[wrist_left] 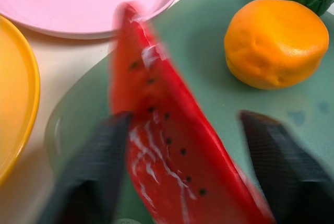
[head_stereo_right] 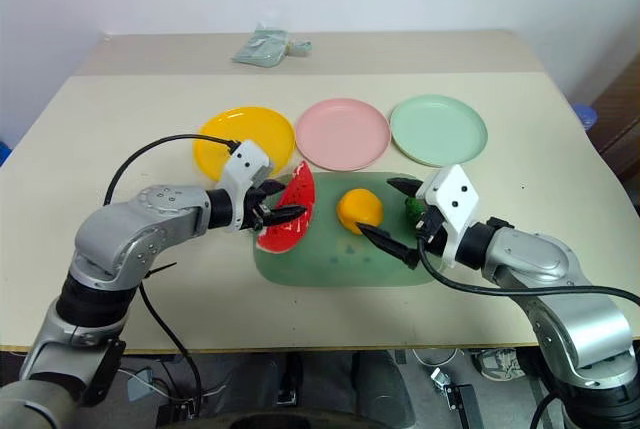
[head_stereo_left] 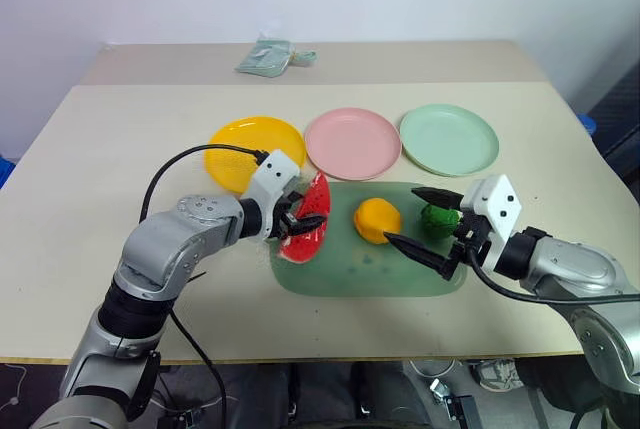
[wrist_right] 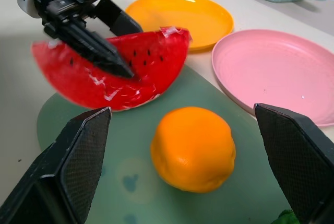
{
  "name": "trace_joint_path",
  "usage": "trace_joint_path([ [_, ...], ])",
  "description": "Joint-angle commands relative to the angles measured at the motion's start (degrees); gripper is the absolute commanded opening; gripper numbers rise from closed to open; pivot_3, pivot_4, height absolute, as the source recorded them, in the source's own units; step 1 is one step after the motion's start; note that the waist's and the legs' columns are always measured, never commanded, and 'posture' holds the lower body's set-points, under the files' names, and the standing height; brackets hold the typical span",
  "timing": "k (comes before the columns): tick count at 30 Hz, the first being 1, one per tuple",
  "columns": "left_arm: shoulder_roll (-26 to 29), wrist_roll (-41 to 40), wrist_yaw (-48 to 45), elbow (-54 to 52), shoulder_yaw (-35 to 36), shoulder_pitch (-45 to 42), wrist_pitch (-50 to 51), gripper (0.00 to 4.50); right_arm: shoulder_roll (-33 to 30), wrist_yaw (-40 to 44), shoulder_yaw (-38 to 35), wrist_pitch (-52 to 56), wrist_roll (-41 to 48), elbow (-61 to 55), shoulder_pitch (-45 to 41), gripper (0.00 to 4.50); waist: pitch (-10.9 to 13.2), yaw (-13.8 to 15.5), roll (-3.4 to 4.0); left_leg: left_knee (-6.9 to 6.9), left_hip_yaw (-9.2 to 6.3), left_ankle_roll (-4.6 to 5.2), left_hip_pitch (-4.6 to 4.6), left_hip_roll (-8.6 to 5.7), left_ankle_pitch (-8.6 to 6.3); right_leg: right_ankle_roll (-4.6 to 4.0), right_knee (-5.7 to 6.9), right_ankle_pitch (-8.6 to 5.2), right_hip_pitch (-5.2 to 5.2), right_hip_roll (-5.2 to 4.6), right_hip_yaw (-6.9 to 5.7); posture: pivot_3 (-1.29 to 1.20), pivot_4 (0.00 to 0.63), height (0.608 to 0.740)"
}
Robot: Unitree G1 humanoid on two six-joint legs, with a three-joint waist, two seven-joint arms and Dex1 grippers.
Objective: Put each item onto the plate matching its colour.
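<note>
The red watermelon wedge [head_stereo_left: 308, 224] stands at the left end of a translucent green mat [head_stereo_left: 360, 271]. My left gripper [head_stereo_left: 306, 219] is closing on the wedge, one finger on each side of it. The round orange fruit [head_stereo_left: 376, 219] sits mid-mat, with the bumpy dark-green ball [head_stereo_left: 438, 219] to its right. My right gripper [head_stereo_left: 401, 216] is open wide, its fingers [head_stereo_left: 420, 251] spread in front of the ball and beside the orange fruit, holding nothing. Behind the mat lie the yellow plate [head_stereo_left: 255, 149], the pink plate [head_stereo_left: 352, 142] and the mint green plate [head_stereo_left: 449, 138], all bare.
A folded pale-green packet [head_stereo_left: 272, 56] lies at the far edge of the beige table [head_stereo_left: 110, 159]. A black cable [head_stereo_left: 175, 164] loops off my left wrist over the table. A blue object [head_stereo_left: 586, 124] shows beyond the table's right edge.
</note>
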Motion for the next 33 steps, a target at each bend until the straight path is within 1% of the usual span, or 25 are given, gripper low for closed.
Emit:
trace_joint_path([
  [1,0.7,0.8,-0.4,-0.7,0.4,-1.4,-1.3,1.65,-0.3,-0.2,-0.2,-0.5,0.5,-2.4,-0.2,4.5,0.0,0.0,0.0,0.0,0.0,-0.01,0.0,0.0,0.0,0.0,0.0,0.0,0.0,0.0,0.0,0.0,0.15,0.74],
  [4,-1.0,-0.1,0.0,0.9,3.4,-2.9,-2.3,1.65,0.0,-0.5,-0.1,-0.6,0.3,-2.3,-0.6,4.5,0.0,0.1,0.0,0.0,0.0,-0.02,0.0,0.0,0.01,0.0,0.0,0.0,0.0,0.0,0.0,0.0,0.15,0.74],
  [7,-6.1,0.2,3.5,6.1,7.7,-7.5,-4.6,1.65,0.4,-1.1,0.0,-0.8,0.1,-1.5,-1.9,4.5,0.0,0.5,-0.03,0.03,0.0,-0.03,-0.01,0.0,0.02,0.0,0.0,0.0,0.0,0.0,-0.01,0.0,0.15,0.74],
  [10,-9.5,1.9,6.2,11.4,8.8,-11.7,-6.7,1.65,0.6,-1.2,0.2,-0.9,0.2,-0.9,-2.7,4.5,0.0,1.0,-0.04,0.07,0.0,-0.03,-0.02,-0.02,0.02,0.01,0.01,0.0,0.01,0.0,-0.01,0.0,0.15,0.74],
  [13,-16.4,5.9,9.2,25.9,7.1,-20.8,-13.3,1.65,1.2,-1.5,1.9,-1.4,-0.6,0.3,-4.6,4.5,0.0,1.6,-0.09,0.08,0.0,-0.03,-0.02,-0.06,0.03,0.01,0.01,0.0,0.01,0.02,-0.02,0.0,0.15,0.74],
  [17,-23.7,11.1,10.7,49.1,6.4,-30.8,-23.5,1.65,2.5,-2.3,3.7,-1.7,-1.5,1.1,-6.6,4.5,0.1,2.0,-0.17,0.13,-0.01,0.0,-0.03,-0.23,0.03,0.05,-0.01,0.01,0.04,-0.02,-0.02,0.0,0.15,0.74],
  [19,-25.5,12.0,10.8,57.1,7.9,-34.8,-28.2,1.65,2.8,-2.9,3.8,-1.6,-1.8,0.8,-6.7,4.5,0.1,2.0,-0.2,0.1,0.0,0.01,-0.07,-0.27,0.02,0.06,-0.03,0.01,-0.02,-0.02,-0.02,0.0,0.15,0.74],
  [21,-26.0,11.9,9.3,60.8,9.2,-36.9,-31.2,1.65,2.8,-3.5,3.4,-1.5,-2.0,0.3,-6.4,4.5,0.1,1.4,-0.21,0.09,0.01,0.0,-0.23,-0.26,0.03,0.07,-0.01,0.01,-0.2,-0.01,-0.01,0.0,0.15,0.74],
  [22,-25.6,10.8,7.4,60.7,10.1,-37.3,-31.3,1.65,2.6,-3.7,3.0,-1.5,-2.0,0.0,-5.9,4.5,0.1,1.1,-0.21,0.09,0.0,-0.02,-0.37,-0.25,0.05,0.07,0.02,0.01,-0.35,-0.01,-0.01,0.0,0.15,0.74],
  [23,-25.1,9.9,5.7,59.9,10.8,-37.2,-31.3,2.15,2.5,-4.0,2.3,-1.3,-1.9,-0.6,-5.2,4.5,0.1,1.0,-0.21,0.1,0.01,-0.07,-0.55,-0.23,0.08,0.07,0.08,0.01,-0.57,0.0,0.0,0.0,0.15,0.74],
  [24,-24.2,9.4,4.1,58.7,11.3,-36.9,-30.8,2.42,2.4,-4.3,1.7,-1.2,-1.8,-1.1,-4.5,4.5,0.1,1.0,-0.21,0.11,0.01,-0.11,-0.67,-0.21,0.1,0.07,0.14,0.01,-0.72,0.0,0.01,0.0,0.15,0.74],
  [26,-21.0,9.1,1.0,53.4,10.8,-34.8,-27.9,3.51,2.2,-4.9,0.7,-0.8,-1.5,-2.3,-2.9,4.5,0.1,0.9,-0.21,0.11,0.0,-0.19,-0.77,-0.18,0.15,0.07,0.23,0.01,-0.87,0.03,0.01,0.0,0.15,0.74],
  [27,-19.4,9.2,-0.5,50.8,10.1,-33.7,-26.7,3.91,2.2,-5.2,0.5,-0.6,-1.4,-2.7,-2.4,4.5,0.1,0.7,-0.2,0.11,0.0,-0.22,-0.78,-0.16,0.16,0.07,0.25,0.01,-0.89,0.04,0.01,0.0,0.15,0.74],
  [28,-17.4,8.8,-2.2,47.2,9.5,-32.1,-25.1,4.41,2.2,-5.4,0.2,-0.5,-1.3,-3.0,-2.0,4.5,0.1,0.7,-0.2,0.1,0.0,-0.24,-0.78,-0.14,0.17,0.07,0.28,0.01,-0.89,0.05,0.02,0.0,0.15,0.74],
  [31,-9.6,5.5,-8.9,33.1,7.2,-25.9,-16.7,4.46,2.1,-5.4,-0.1,-0.3,-1.0,-3.6,-1.2,4.5,0.1,0.3,-0.18,0.11,-0.01,-0.26,-0.74,-0.13,0.19,0.07,0.36,0.01,-0.87,0.05,0.05,0.0,0.15,0.74],
  [33,-4.8,4.2,-11.1,24.4,5.5,-21.9,-11.5,4.46,1.8,-4.9,-0.4,0.1,-0.1,-3.8,-1.1,4.5,0.1,0.1,-0.18,0.12,-0.02,-0.27,-0.74,-0.13,0.19,0.06,0.38,0.01,-0.87,0.05,0.05,0.0,0.15,0.74],
])
